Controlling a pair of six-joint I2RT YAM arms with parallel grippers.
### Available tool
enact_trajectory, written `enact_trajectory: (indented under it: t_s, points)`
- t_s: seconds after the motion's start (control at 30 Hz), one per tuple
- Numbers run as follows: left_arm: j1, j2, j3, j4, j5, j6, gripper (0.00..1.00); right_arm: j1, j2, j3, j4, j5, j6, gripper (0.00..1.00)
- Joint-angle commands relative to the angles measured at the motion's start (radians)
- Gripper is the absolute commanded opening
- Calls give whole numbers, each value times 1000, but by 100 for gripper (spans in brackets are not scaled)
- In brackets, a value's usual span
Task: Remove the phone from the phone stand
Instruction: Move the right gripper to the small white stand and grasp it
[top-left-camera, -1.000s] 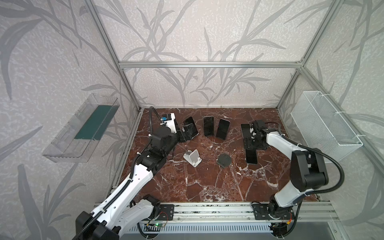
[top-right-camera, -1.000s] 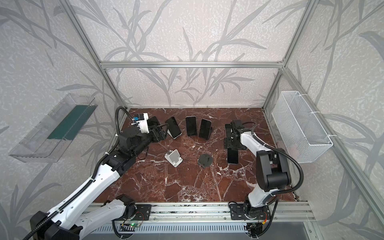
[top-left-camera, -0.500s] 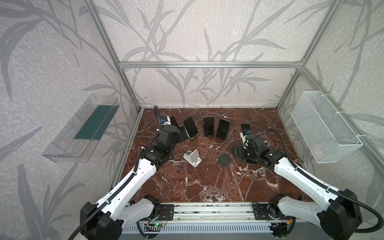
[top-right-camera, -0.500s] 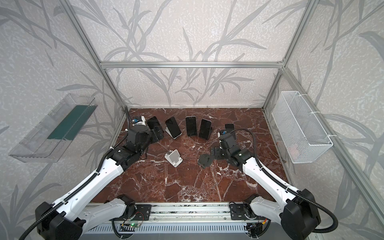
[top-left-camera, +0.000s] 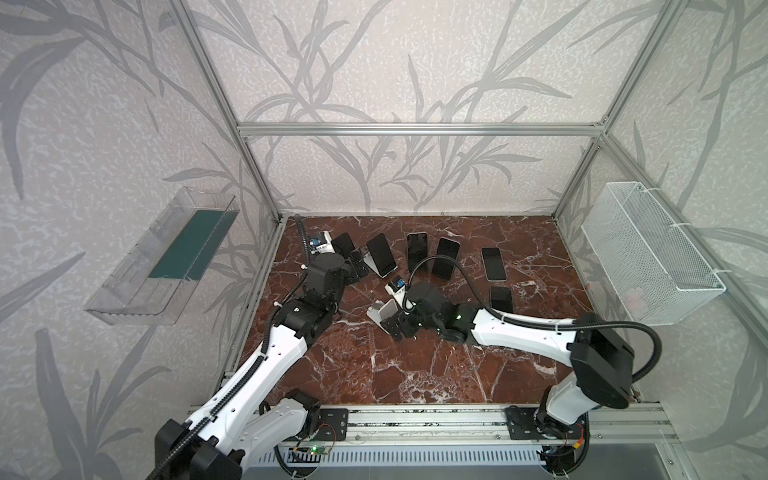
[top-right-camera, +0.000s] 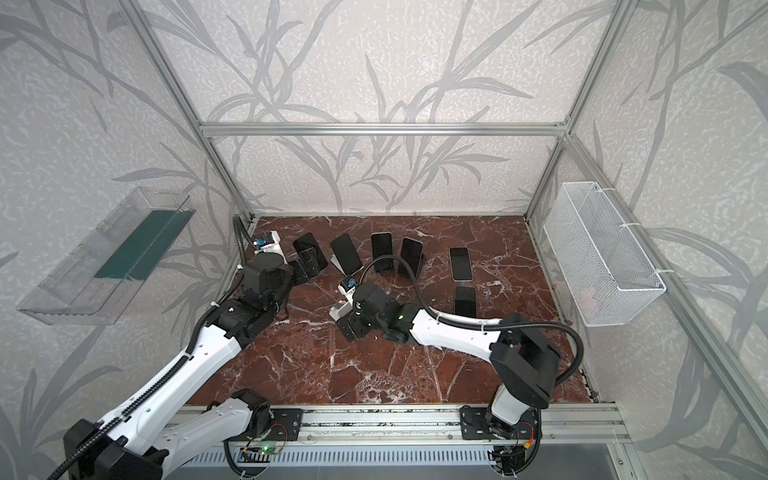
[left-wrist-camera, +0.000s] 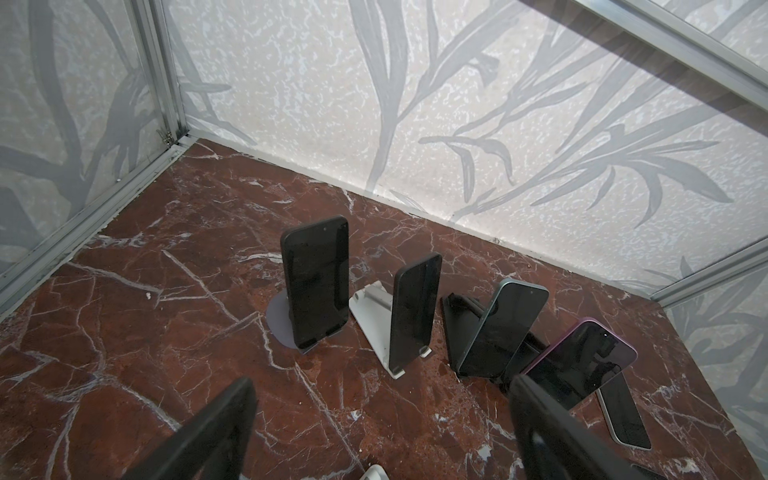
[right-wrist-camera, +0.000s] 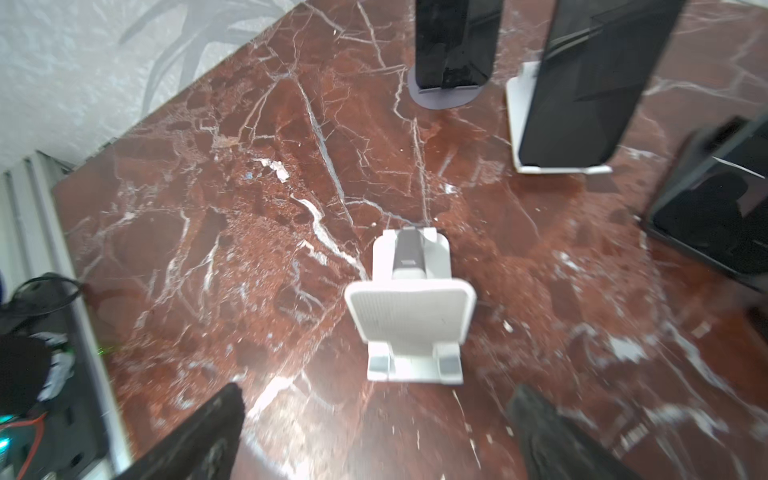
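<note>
On the red marble tabletop (top-left-camera: 415, 374) the phone (left-wrist-camera: 316, 286) I'd take stands upright on its round grey stand (left-wrist-camera: 276, 320), just ahead of my nearer left gripper (left-wrist-camera: 380, 386), jaws wide and empty; the right gripper (right-wrist-camera: 376, 392), also gaping empty, faces a bare white stand (right-wrist-camera: 409, 316).

Red-brown veined marble tabletop (left-wrist-camera: 124, 332): polished, glossy. Black slab phone (left-wrist-camera: 316, 286), frame centre: smooth reflective glass. White folding stand (right-wrist-camera: 409, 316): matt plastic, ribbed pad.
</note>
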Motion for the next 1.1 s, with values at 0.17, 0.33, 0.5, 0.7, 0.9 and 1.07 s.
enact_trajectory:
  t_s: [0.17, 0.33, 0.5, 0.7, 0.9, 1.07]
  points:
    - [8, -4, -11, 39, 57, -10, 94, -14, 187, 125, 48, 36, 14, 99]
    - [8, -1, -13, 41, 74, -20, 94, -22, 225, 116, 83, 123, 40, 99]
    - [14, 1, -11, 48, 102, -28, 94, -37, 266, 136, 92, 24, 32, 78]
    - [31, -2, -12, 49, 113, -37, 93, -33, 199, 62, 137, 11, 44, 56]
    - [47, 7, -13, 56, 139, -51, 93, -11, 78, 2, 137, 58, 21, 54]
    - [54, 3, -14, 57, 148, -55, 93, -9, -63, -27, 79, 120, 10, 51]
